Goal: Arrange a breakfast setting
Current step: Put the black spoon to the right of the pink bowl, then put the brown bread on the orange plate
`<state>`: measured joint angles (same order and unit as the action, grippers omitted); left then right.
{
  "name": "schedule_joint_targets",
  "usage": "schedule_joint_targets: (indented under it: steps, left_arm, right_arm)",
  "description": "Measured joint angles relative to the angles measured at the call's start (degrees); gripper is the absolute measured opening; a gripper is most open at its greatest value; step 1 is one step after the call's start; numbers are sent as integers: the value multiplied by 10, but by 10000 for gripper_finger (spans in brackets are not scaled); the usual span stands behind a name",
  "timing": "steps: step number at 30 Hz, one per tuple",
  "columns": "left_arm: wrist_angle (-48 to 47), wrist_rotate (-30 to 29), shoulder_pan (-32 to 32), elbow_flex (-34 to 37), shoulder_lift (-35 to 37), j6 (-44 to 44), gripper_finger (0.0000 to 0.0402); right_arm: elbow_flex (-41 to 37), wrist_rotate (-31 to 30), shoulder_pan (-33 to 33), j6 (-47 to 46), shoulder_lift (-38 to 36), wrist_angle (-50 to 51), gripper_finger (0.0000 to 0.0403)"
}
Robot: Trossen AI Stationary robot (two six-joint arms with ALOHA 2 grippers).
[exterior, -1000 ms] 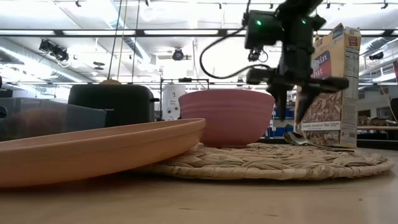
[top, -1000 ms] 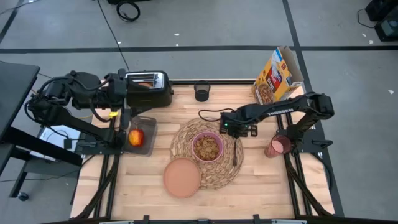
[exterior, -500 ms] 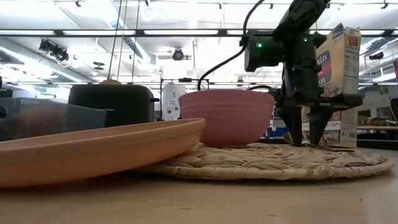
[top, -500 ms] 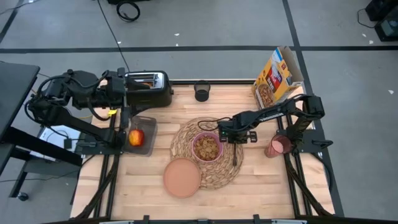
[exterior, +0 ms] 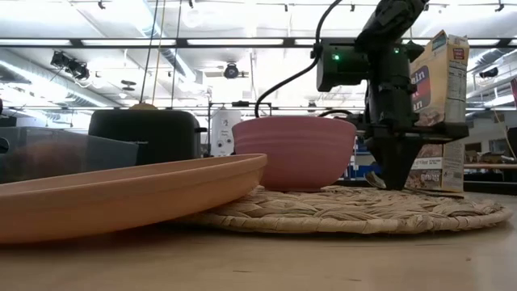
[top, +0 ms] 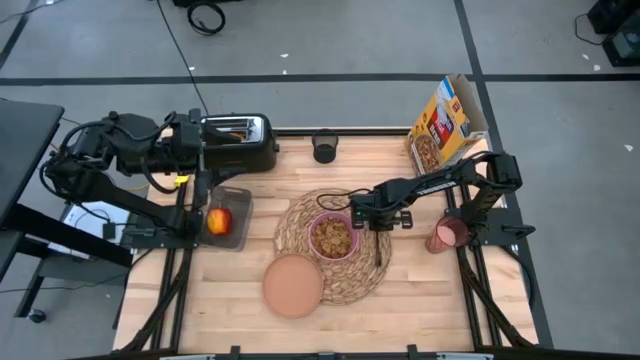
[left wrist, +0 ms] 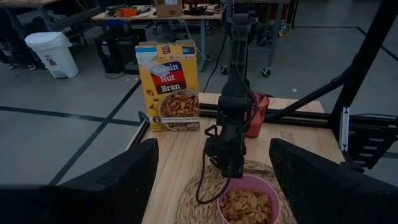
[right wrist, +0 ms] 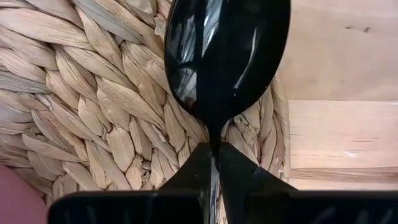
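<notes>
Placemat (top: 345, 275) edge — right gripper (right wrist: 214, 163) vertical, clamping spoon (right wrist: 227, 59).

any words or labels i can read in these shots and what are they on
"Raisin Nut Bran": on the front of the yellow-and-red cardboard cereal box standing at the table's far edge, read in the left wrist view.
Small print in the red corner patch at the top of the same box: too small to read.
Partial letters on that box in the low view: cut off by the right arm, not readable.
"TROSSEN": on the right arm, read in the high view.
</notes>
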<state>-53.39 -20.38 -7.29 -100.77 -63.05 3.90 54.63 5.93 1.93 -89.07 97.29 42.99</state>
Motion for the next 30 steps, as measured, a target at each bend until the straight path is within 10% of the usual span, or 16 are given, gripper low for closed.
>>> schedule_joint_targets:
  steps: [30]
  left_arm:
    - [-1, 0, 0, 0, 0, 0, 314]
  right_arm:
    - [9, 16, -4, -6, -3, 3, 121]
